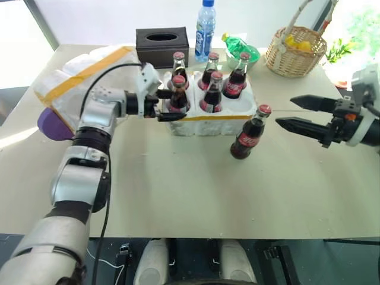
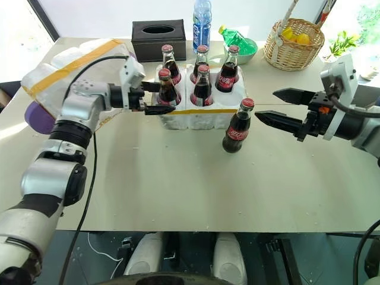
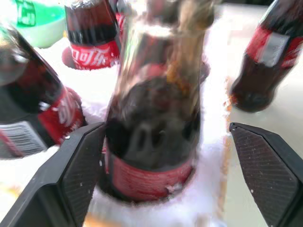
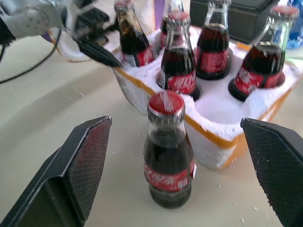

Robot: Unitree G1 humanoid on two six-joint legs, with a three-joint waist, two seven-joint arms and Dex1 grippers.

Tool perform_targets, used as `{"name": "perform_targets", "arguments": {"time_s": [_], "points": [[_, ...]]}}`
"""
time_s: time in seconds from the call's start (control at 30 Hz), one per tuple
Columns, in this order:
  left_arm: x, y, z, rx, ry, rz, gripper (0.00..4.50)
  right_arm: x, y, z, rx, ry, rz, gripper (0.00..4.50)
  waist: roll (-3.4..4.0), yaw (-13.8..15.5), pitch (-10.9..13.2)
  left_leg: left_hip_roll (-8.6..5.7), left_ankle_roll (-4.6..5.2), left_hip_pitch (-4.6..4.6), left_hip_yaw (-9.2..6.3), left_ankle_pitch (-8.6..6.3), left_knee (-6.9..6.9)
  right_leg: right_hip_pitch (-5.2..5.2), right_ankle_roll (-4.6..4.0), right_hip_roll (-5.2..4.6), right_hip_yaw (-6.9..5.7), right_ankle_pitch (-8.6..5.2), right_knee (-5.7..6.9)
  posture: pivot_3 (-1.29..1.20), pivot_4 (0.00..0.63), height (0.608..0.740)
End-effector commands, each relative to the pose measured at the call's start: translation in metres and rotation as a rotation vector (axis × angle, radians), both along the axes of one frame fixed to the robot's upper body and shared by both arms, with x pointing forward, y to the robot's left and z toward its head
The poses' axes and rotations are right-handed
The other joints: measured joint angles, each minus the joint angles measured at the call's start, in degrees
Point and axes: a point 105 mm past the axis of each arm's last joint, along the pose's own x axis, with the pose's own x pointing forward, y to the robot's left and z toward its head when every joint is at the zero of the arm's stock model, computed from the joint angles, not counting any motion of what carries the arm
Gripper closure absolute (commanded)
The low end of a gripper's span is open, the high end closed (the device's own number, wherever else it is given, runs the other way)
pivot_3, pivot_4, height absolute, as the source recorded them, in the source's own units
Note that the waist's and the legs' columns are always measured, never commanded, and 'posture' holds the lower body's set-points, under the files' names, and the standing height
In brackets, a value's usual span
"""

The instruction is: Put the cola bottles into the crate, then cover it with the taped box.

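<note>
The crate (image 1: 240, 111), white foam with a yellow band, holds several cola bottles upright in its wells. My left gripper (image 1: 175, 105) is open, one finger on each side of the front-left bottle (image 1: 178, 94), which stands in its well. In the left wrist view there is a gap between that bottle (image 3: 154, 156) and the fingers (image 3: 75, 175). One more cola bottle (image 1: 248, 133) stands on the table at the crate's front right corner. My right gripper (image 1: 285, 111) is open to the right of it, not touching. The taped box (image 1: 77, 74) lies at the far left.
A purple object (image 1: 50, 126) sticks out from under the taped box. Behind the crate are a black tissue box (image 1: 162, 44), a blue-capped water bottle (image 1: 205, 27) and a green bottle (image 1: 240, 46). A wicker basket (image 1: 295, 53) stands at the back right.
</note>
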Motion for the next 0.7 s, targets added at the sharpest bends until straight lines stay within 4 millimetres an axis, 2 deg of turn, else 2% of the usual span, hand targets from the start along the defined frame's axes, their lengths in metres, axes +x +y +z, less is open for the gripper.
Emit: {"name": "perform_targets", "arguments": {"time_s": [0.03,0.1,0.17,0.3,0.47,0.7], "points": [[-0.032,0.021,0.059,-0.104,-0.053,-0.055,0.05,-0.009,-0.009,0.008,-0.003,-0.059,-0.058,0.00,0.00,-0.1,0.0,0.00,0.00,-0.01,0.00,0.00,0.00,-0.01,0.00,0.00,0.00,0.00,0.00,0.00,0.150,0.740],[-0.061,0.033,0.068,-0.095,-0.011,-0.120,0.05,-0.013,-0.011,-0.005,-0.001,-0.019,-0.089,0.00,0.05,-0.2,0.0,0.02,0.00,0.00,-0.01,0.00,0.00,0.00,0.00,0.01,0.01,0.00,0.02,0.00,0.150,0.740],[-0.087,0.037,0.068,-0.063,0.030,-0.173,0.05,-0.017,-0.008,-0.020,-0.025,0.005,-0.093,0.00,0.12,-0.2,-0.1,0.02,-0.01,0.12,-0.03,0.00,-0.02,0.12,0.01,0.02,0.01,-0.01,0.04,0.00,0.150,0.740],[-0.115,0.032,0.053,0.000,0.076,-0.201,0.05,-0.019,0.006,-0.046,-0.010,0.035,-0.097,0.00,0.15,0.3,-0.1,-0.01,-0.03,0.24,-0.13,0.01,0.04,0.32,0.04,0.00,0.01,-0.05,0.02,0.00,0.150,0.740],[-0.120,0.014,0.032,-0.001,0.073,-0.185,0.05,0.004,0.020,-0.073,0.095,0.075,-0.181,0.00,0.06,0.1,-0.1,-0.06,-0.07,0.30,-0.18,0.01,0.11,0.44,-0.15,-0.03,0.04,-0.14,-0.04,0.00,0.150,0.740],[-0.120,0.009,0.031,-0.018,0.062,-0.170,0.05,0.025,0.038,-0.089,0.184,0.107,-0.195,0.00,0.09,-0.1,-0.1,-0.02,-0.14,0.31,-0.16,0.06,0.05,0.34,0.01,0.11,0.03,-0.06,0.07,0.00,0.150,0.740]]}}
